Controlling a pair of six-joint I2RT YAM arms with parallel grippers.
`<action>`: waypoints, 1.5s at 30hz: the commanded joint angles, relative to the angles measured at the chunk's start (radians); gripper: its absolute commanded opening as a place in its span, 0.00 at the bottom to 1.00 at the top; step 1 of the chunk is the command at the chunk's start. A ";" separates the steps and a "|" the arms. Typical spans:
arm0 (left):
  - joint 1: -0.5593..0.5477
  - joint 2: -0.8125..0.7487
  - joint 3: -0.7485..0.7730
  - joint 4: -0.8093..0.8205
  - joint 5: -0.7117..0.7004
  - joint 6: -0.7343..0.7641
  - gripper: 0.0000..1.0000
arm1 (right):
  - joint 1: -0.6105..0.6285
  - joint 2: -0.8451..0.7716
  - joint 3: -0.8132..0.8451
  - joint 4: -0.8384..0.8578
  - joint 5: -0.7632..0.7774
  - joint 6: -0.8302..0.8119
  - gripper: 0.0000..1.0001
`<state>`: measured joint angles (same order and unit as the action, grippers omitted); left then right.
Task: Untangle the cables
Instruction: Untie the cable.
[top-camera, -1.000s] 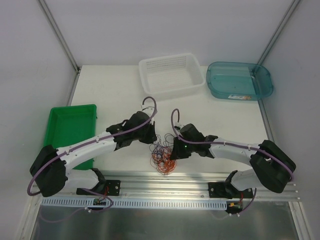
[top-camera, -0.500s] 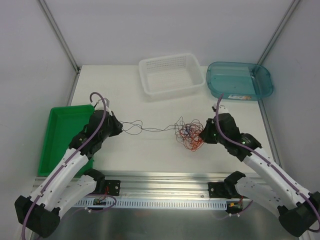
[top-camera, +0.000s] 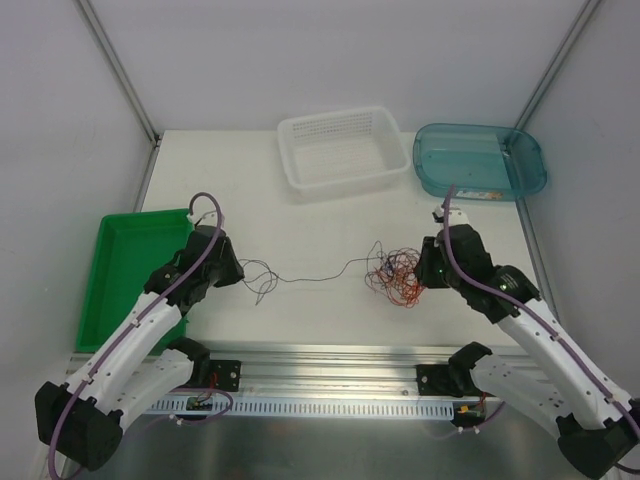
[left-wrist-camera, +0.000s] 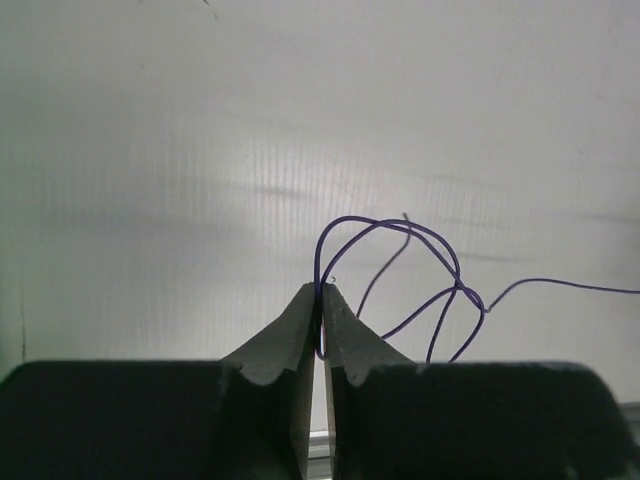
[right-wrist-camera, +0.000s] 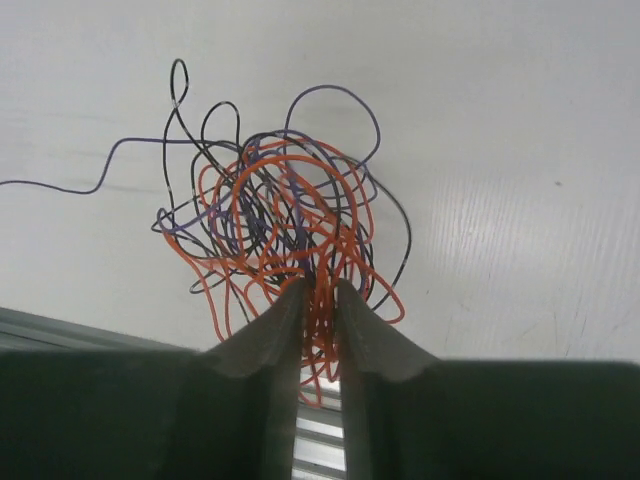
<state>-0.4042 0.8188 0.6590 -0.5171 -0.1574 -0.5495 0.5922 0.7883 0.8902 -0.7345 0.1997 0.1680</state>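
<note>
Cables (top-camera: 395, 275) — one tangle (right-wrist-camera: 290, 220), one strand (left-wrist-camera: 380, 222) (purple) stretched leftward

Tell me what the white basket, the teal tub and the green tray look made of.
White basket: probably matte plastic, moulded as fine mesh. Teal tub: glossy translucent plastic; the table shows through. Green tray: opaque plastic, smooth, evenly coloured.

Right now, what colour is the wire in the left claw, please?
Purple wire, clearest in the left wrist view.
</note>
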 joint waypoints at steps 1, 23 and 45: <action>0.007 0.013 -0.027 -0.009 0.110 0.008 0.07 | -0.005 0.055 -0.063 -0.019 -0.046 0.013 0.26; -0.378 0.172 -0.085 0.242 0.162 -0.221 0.80 | 0.235 0.420 -0.031 0.317 -0.276 -0.160 0.71; -0.458 0.684 0.166 0.318 -0.048 -0.089 0.41 | 0.256 0.456 -0.123 0.428 -0.321 -0.071 0.70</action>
<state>-0.8581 1.4708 0.7845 -0.2138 -0.1703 -0.6773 0.8406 1.2430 0.7662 -0.3428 -0.0994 0.0879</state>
